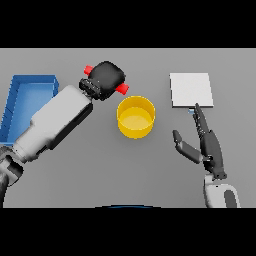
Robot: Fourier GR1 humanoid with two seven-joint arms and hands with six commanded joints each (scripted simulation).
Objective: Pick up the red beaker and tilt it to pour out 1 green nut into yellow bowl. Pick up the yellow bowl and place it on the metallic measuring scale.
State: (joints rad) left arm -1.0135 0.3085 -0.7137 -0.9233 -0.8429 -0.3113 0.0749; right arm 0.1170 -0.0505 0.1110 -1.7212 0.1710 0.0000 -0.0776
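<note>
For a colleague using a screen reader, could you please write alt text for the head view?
The robot's left hand is closed around the red beaker, holding it just up-left of the empty-looking yellow bowl on the grey table. The right hand rests open, fingers pointing toward the metallic measuring scale; a blue bin sits far left.
</note>
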